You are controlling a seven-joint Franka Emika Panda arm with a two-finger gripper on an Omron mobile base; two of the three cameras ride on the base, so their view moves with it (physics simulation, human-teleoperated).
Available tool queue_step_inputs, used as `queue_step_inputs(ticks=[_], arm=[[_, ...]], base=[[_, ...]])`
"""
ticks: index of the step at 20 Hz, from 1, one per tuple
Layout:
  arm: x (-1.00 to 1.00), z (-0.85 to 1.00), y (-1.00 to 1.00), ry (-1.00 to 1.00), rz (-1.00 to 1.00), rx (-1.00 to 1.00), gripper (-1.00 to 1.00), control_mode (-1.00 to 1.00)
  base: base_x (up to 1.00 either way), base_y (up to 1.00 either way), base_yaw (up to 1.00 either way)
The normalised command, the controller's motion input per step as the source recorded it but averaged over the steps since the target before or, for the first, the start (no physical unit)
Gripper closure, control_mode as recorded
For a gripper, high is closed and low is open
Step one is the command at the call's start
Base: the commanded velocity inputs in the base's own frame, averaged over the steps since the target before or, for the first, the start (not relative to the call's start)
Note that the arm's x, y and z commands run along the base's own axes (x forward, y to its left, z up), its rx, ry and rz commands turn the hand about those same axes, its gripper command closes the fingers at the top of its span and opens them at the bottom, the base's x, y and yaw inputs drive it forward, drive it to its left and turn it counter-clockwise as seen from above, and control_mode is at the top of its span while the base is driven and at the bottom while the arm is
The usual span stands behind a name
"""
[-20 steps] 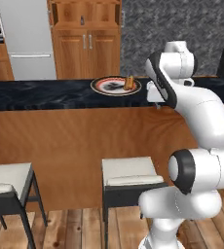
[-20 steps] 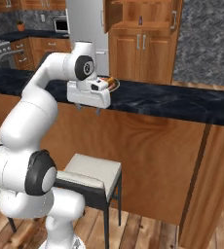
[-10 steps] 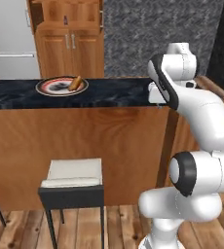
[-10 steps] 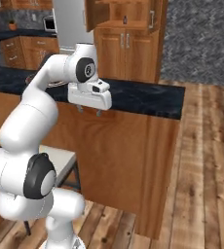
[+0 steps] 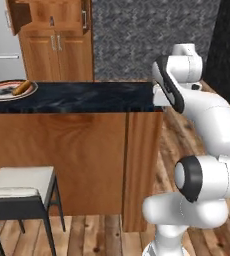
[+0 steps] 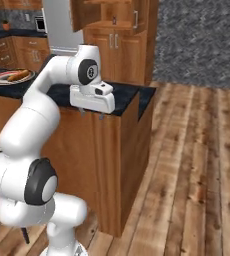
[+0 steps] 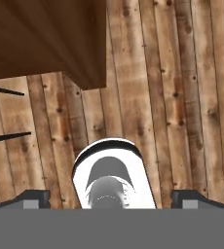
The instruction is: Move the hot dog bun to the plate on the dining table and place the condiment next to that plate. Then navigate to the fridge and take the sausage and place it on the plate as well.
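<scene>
At the dining table's (image 5: pixel 87 97) far-left edge in the left base view sits the plate (image 5: pixel 9 91), hot dog bun (image 5: pixel 21 88) lying on it. Right base view has the same plate (image 6: pixel 9 76) and bun (image 6: pixel 17 76) at the table's (image 6: pixel 127 95) left end. Can't pick out a condiment bottle beside the plate.

Gripper (image 6: pixel 91 113) is spread wide, empty, hanging past the table's right end corner; hand view has fingertips (image 7: pixel 31 198) apart over bare wood floor (image 7: pixel 182 97).

Risks, my read:
- Wrist sits just beside the table's end corner; any base swing could clip it.
- If the condiment isn't placed, heading for the fridge (image 5: pixel 2 45) skips a step.

View differences:
- Left base view shows a stool (image 5: pixel 19 192) under the table's front edge.
- Right base view shows the open floor (image 6: pixel 197 165) right of the table.
- Hand view gives the jaw spacing, plus the table's wood side from above.
</scene>
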Motion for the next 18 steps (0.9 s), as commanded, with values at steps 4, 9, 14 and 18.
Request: queue_step_inputs(ticks=[4, 9, 14, 18], arm=[[0.00, 0.00, 0.00, 0.00, 0.00, 0.00, -1.00, 1.00], [0.00, 0.00, 0.00, 0.00, 0.00, 0.00, -1.00, 1.00], [0.00, 0.00, 0.00, 0.00, 0.00, 0.00, -1.00, 1.00], [0.00, 0.00, 0.00, 0.00, 0.00, 0.00, -1.00, 1.00]], base=[[0.63, -1.00, 0.19], [0.98, -1.00, 0.25], [1.00, -1.00, 0.27], [1.00, -0.99, 0.29]])
